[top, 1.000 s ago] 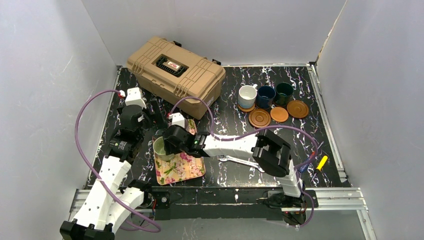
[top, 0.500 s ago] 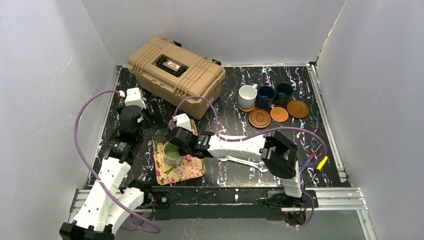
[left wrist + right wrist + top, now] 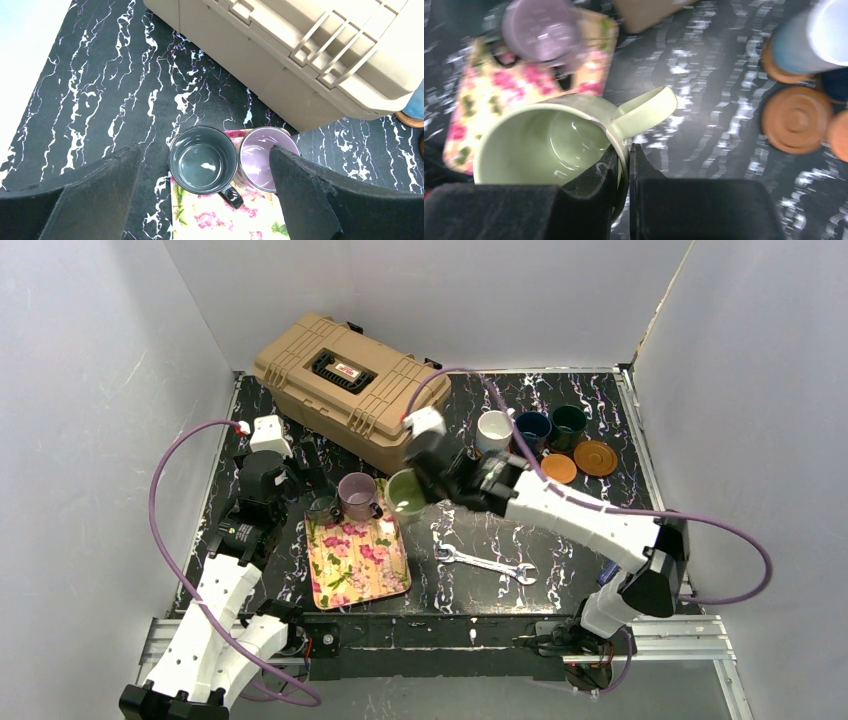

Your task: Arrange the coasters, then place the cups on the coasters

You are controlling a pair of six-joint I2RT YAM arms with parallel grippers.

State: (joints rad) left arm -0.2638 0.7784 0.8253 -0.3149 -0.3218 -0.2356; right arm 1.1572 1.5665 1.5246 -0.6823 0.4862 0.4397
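My right gripper point(image 3: 625, 150) is shut on the rim of the pale yellow-green cup point(image 3: 539, 145), next to its handle. It holds that cup point(image 3: 405, 490) above the table, just right of the floral tray point(image 3: 355, 565). The mauve cup point(image 3: 355, 495) and the teal cup point(image 3: 202, 159) stand at the tray's far end. Above the teal cup my left gripper point(image 3: 204, 150) hangs open, touching nothing. At the back right stand the white cup point(image 3: 493, 430), the navy cup point(image 3: 530, 430) and the dark green cup point(image 3: 568, 423). Two bare coasters point(image 3: 558, 468) point(image 3: 596, 457) lie in front of them, and a rimmed coaster point(image 3: 796, 119) shows in the right wrist view.
A tan toolbox point(image 3: 350, 390) fills the back left of the table. A steel wrench point(image 3: 485, 563) lies right of the tray. Grey walls close in the left, back and right sides.
My right gripper shut on the pale yellow-green cup, lifted it off the tray and carried it right and away. The left arm has not moved.
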